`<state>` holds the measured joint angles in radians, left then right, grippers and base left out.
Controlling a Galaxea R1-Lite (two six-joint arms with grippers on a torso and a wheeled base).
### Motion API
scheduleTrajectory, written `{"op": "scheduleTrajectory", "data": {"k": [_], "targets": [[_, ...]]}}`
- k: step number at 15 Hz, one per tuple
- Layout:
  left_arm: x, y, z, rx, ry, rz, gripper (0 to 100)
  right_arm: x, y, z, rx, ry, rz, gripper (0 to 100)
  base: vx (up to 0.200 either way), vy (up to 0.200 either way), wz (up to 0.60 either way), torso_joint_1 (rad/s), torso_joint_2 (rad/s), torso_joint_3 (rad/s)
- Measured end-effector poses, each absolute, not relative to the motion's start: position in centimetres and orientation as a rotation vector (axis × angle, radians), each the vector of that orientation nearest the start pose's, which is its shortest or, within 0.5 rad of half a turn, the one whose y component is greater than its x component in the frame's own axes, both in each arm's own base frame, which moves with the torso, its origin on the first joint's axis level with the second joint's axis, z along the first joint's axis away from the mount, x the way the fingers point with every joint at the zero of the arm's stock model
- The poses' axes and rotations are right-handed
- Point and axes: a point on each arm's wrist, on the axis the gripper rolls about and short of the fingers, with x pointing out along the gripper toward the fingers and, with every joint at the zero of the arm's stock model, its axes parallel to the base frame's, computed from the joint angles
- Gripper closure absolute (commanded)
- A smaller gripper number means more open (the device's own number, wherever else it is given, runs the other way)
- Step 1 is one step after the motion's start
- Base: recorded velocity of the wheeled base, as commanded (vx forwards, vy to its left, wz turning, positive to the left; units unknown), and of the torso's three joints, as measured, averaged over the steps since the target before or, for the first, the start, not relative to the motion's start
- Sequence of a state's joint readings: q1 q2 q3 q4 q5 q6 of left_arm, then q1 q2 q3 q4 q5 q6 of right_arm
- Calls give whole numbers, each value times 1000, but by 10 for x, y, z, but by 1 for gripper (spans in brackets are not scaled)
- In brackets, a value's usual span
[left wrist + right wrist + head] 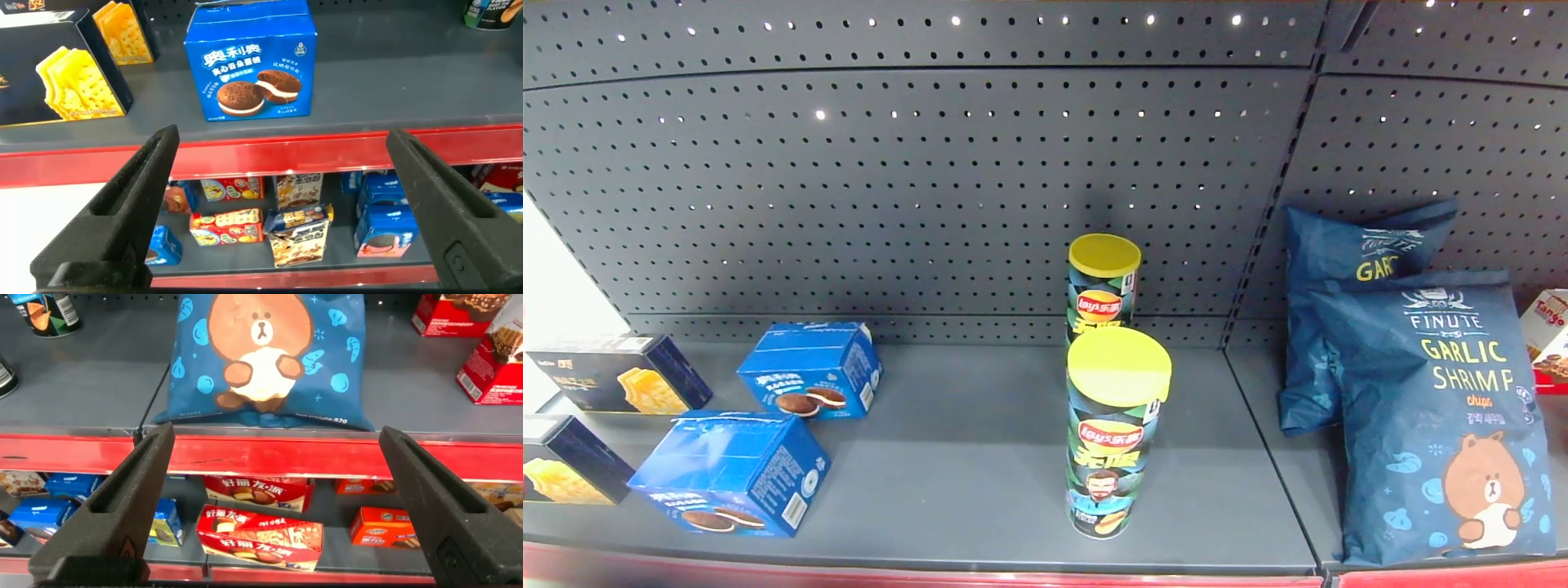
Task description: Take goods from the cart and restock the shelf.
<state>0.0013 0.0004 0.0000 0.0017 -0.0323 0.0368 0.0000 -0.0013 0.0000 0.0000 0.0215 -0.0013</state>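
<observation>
On the grey shelf (980, 457) two yellow-lidded chip cans stand one behind the other, the front can (1112, 433) near the edge and the rear can (1103, 284) by the pegboard. Two blue cookie boxes (731, 474) (813, 369) lie at the left, with dark cracker boxes (617, 374) beyond them. Two blue shrimp chip bags (1437, 416) lean at the right. My left gripper (282, 220) is open in front of the red shelf edge, facing a blue cookie box (252, 61). My right gripper (274, 514) is open too, facing the front chip bag (265, 351).
A red lip (270, 151) runs along the shelf front. Below it, a lower shelf holds several snack boxes (261, 535) (298, 233). Red boxes (478, 335) stand right of the chip bags. Bare shelf floor lies between the cookie boxes and the cans.
</observation>
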Motion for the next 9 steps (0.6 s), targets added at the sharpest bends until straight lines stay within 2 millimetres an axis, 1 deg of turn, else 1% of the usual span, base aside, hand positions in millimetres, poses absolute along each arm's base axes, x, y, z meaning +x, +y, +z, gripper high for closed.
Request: {"op": "scheduleTrajectory", "data": {"k": [9], "targets": [[-23,-1,75,37,2,-31,0,-23,0,75,-2,-1,22,0,0,0,0,0,0,0]]}}
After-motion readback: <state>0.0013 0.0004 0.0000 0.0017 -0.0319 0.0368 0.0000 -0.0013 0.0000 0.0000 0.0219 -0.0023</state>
